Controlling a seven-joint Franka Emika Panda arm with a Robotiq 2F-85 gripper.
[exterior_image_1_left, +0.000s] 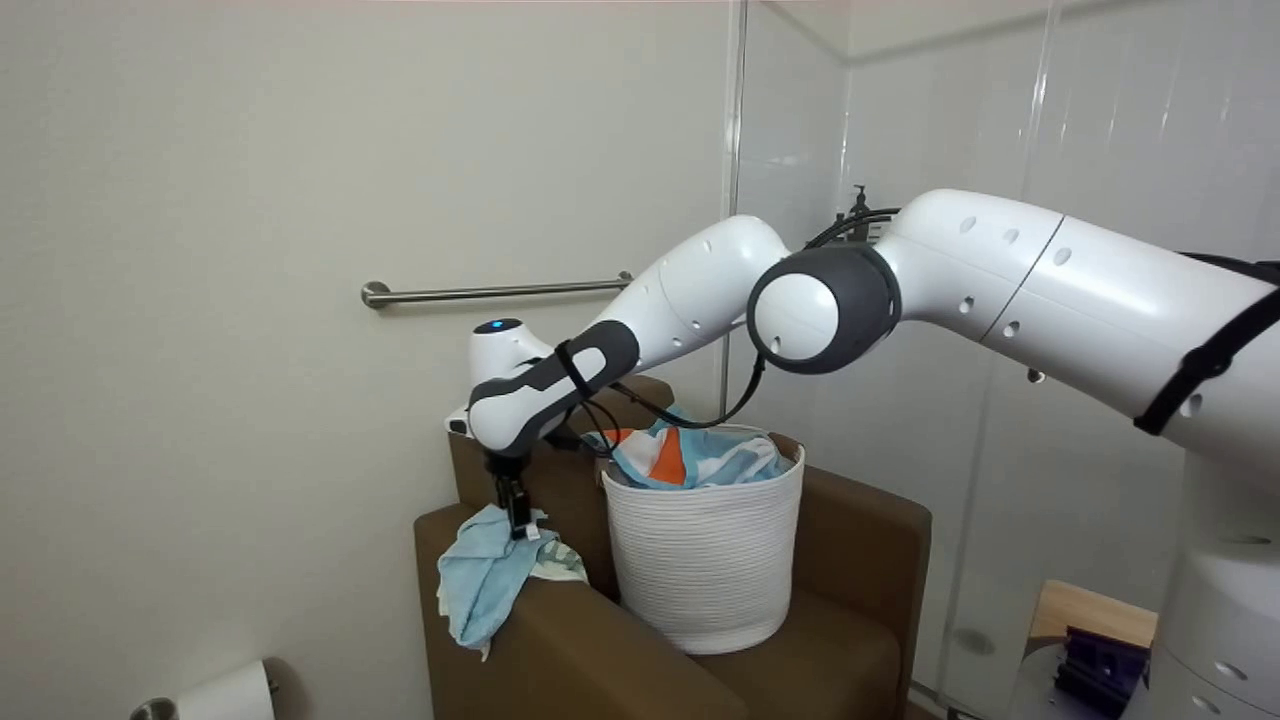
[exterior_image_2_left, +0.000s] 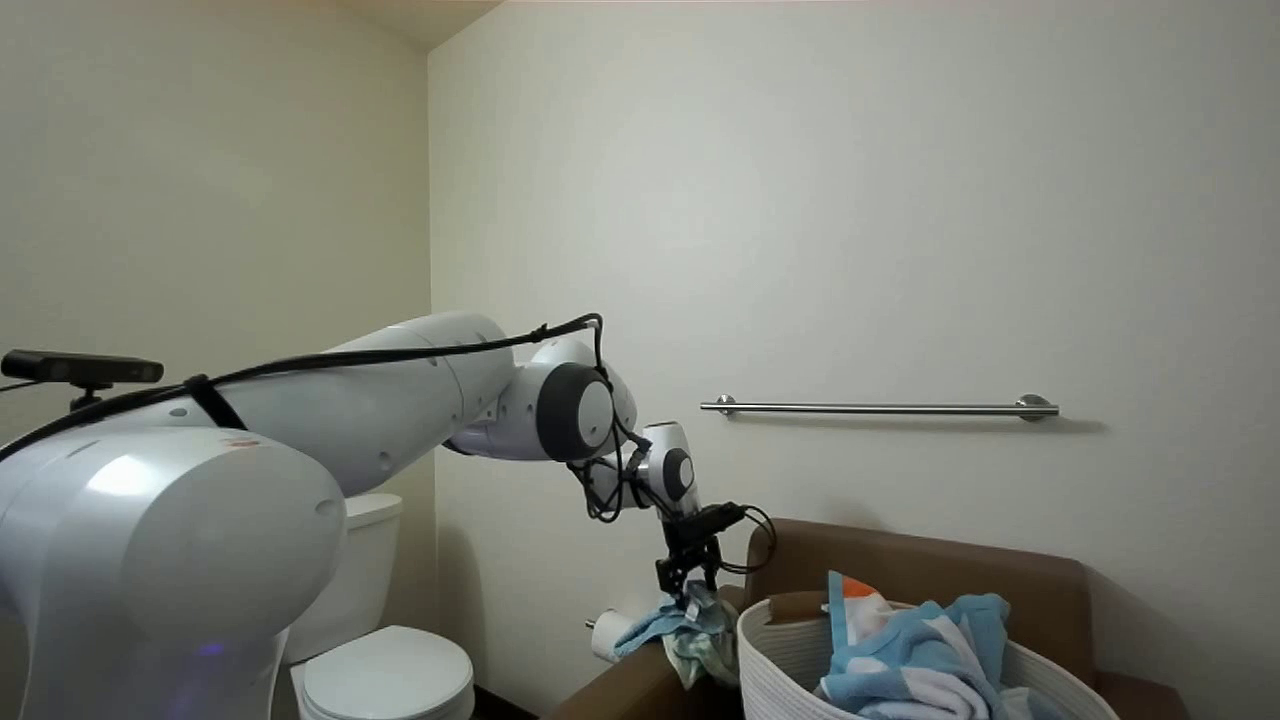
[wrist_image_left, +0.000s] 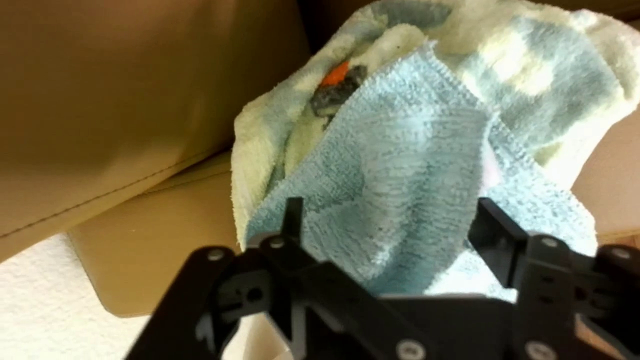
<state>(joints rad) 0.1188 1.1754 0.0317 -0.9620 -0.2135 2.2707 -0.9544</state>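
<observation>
On the armrest (exterior_image_1_left: 600, 650): blue cloth (exterior_image_1_left: 485, 580), seemingly laid, nine o'clock of basket (exterior_image_1_left: 705, 570);
Gripper (wrist_image_left: 389, 212): released, spread about cloth;
Towel (exterior_image_2_left: 900, 655): still inside basket.

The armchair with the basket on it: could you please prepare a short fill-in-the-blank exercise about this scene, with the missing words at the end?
1. The armchair is ____ in colour.
2. The towel in the basket is blue, white and ____.
3. The gripper at the blue cloth is not shut but ____.
Missing words: brown; orange; open.
</observation>
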